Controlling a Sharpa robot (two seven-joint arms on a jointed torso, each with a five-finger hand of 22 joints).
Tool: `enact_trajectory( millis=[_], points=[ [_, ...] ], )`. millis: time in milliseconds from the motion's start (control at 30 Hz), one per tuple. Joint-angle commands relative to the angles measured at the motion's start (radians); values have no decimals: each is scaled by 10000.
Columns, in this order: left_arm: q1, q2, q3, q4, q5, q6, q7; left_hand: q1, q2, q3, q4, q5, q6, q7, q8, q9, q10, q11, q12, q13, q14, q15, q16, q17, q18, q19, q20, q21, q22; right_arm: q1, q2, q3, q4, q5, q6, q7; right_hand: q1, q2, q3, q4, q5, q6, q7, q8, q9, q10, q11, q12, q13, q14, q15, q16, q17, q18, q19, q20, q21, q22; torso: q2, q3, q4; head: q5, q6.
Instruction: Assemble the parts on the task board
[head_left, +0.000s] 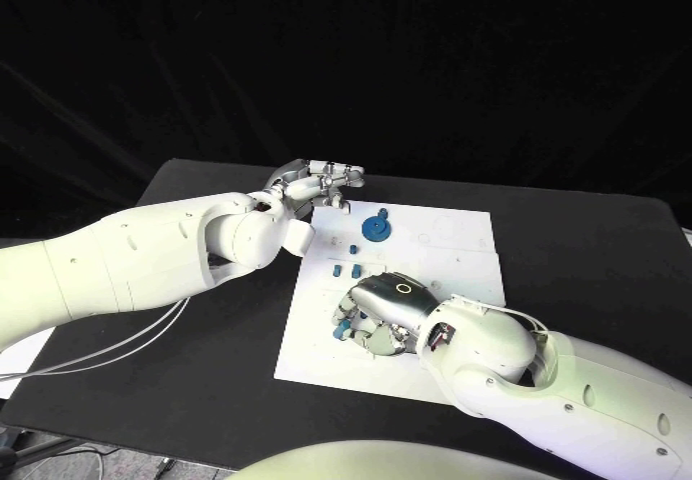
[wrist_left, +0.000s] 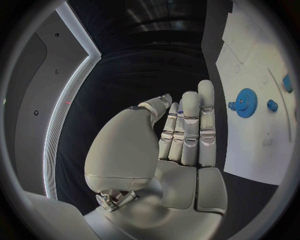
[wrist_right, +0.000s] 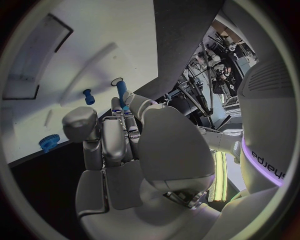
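On the white rectangular task board, the right hand pinches a slim blue plastic peg over the near left part, the peg's long axis pointing towards the board, while the left hand, fingers straight and holding nothing, waits off its far left corner.

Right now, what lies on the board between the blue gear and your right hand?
In the head view, three small blue pegs stand on the white task board between the blue gear and the right hand.

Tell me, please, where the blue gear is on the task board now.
In the head view the blue gear sits on the far half of the task board, close to the left hand, with small blue pegs just nearer the robot.
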Motion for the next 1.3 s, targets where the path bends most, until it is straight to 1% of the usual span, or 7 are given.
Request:
enact_trajectory(
  millis=[33,233,500,633,867,1000,1300],
  points=[
    [3,-4,7,18,-13,176,38,-48,17,-50,16,-17,-71,7,50,-13,-54,-9,50,-11,-75,-10,-8,-11,112,7,60,-68,-10,-70,-42,-92,-39,-206,728,-133,-98,54,-14,-48,-16,53,-5,35,-13,335,-241,14,18,327,20,50,-4,-55,-47,-12,-6,4,2,-4,5,16,-23],
    [3,-20,7,20,-13,176,35,-48,17,-50,16,-17,-71,7,50,-13,-54,-9,50,-11,-75,-10,-8,-11,112,7,60,-68,-10,-76,-96,-102,78,-201,665,-123,-106,56,-16,-52,-16,61,-9,39,-9,346,-244,11,20,326,19,48,-8,-55,-46,-12,-1,12,3,0,-15,45,-41],
    [3,-22,7,23,-13,197,24,-48,17,-50,16,-17,-71,7,50,-13,-54,-9,50,-11,-75,-10,-8,-11,112,7,60,-68,-10,-87,-91,-105,145,-368,606,-210,-106,56,-16,-52,-16,61,-9,39,-9,346,-244,11,20,326,19,48,-8,-55,-46,-12,-1,12,-2,0,-7,41,-41],
    [3,-25,7,23,-13,206,18,-48,17,-50,16,-17,-71,7,50,-13,-54,-9,50,-11,-75,-10,-8,-11,112,7,60,-68,-10,-93,-106,-106,157,-609,470,-359,-128,55,-23,-60,-15,79,-18,46,2,369,-251,3,26,324,16,46,-13,-55,-47,-11,5,21,-2,0,-1,32,-43],
    [3,-36,7,25,-13,224,-5,-43,28,-73,14,-17,-79,11,58,-15,-65,-7,67,-11,-79,-9,-1,-22,112,16,61,-83,-22,-127,-195,-104,290,-963,240,-624,-155,46,-35,-65,-15,93,-25,51,11,388,-256,-6,30,324,13,52,-7,-56,-47,-10,11,30,1,-2,-15,34,-33],
    [3,-37,7,31,-14,239,-14,-42,31,-79,13,-17,-82,12,60,-16,-68,-6,71,-11,-80,-9,1,-25,112,18,61,-87,-25,-134,-274,-101,394,-1085,316,-743,-187,38,-48,-67,-16,108,-34,56,22,409,-261,-16,34,325,10,61,1,-58,-45,-11,25,51,-6,-9,-12,20,-40],
    [3,-52,7,31,-14,242,-15,-42,31,-79,13,-17,-82,12,60,-16,-68,-6,71,-11,-80,-9,1,-25,112,18,61,-87,-25,-136,-335,-100,488,-1142,589,-828,-211,36,-57,-68,-18,122,-41,61,30,429,-267,-23,38,327,7,71,12,-58,-43,-13,32,62,1,0,-3,32,-64]
  ],
)
